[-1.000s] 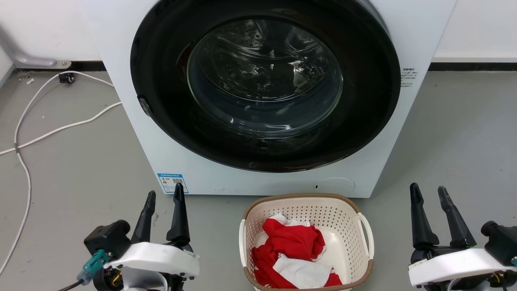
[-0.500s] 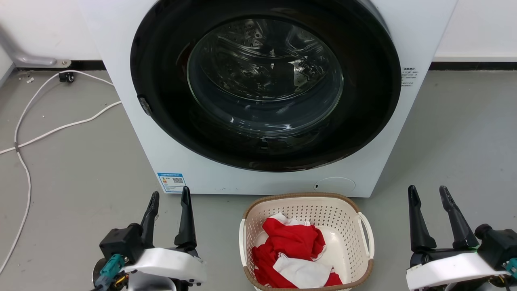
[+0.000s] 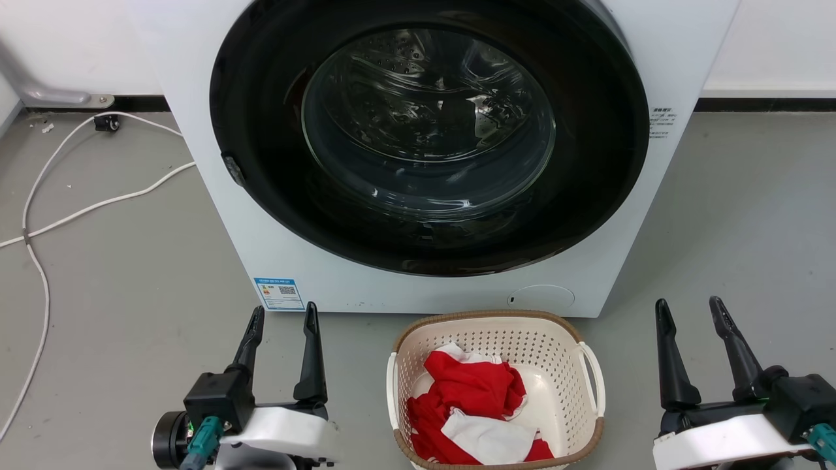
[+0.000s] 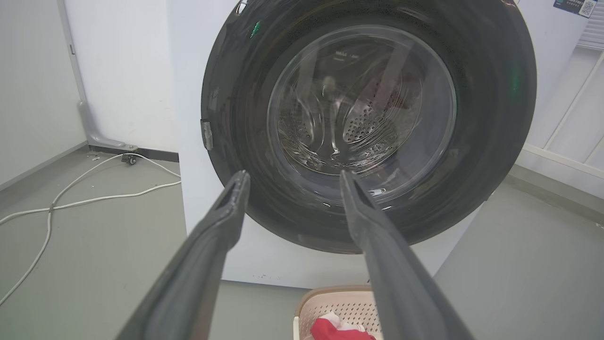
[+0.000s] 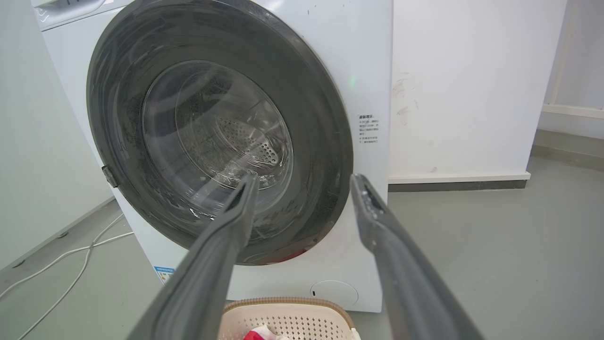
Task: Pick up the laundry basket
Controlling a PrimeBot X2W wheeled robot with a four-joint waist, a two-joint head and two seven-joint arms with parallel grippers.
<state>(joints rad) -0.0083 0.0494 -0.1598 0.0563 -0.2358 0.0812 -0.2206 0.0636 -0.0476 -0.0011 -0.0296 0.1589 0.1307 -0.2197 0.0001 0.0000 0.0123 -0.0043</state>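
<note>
Grey floor carries the laundry basket between the spread, empty left end effector and right end effector; gripping one handle alone could tip it

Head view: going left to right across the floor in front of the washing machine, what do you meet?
White cable → left gripper → laundry basket → right gripper.

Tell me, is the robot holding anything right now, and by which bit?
Nothing is held. The left gripper and right gripper are both open, standing apart on either side of the laundry basket, touching no part of it.
</note>
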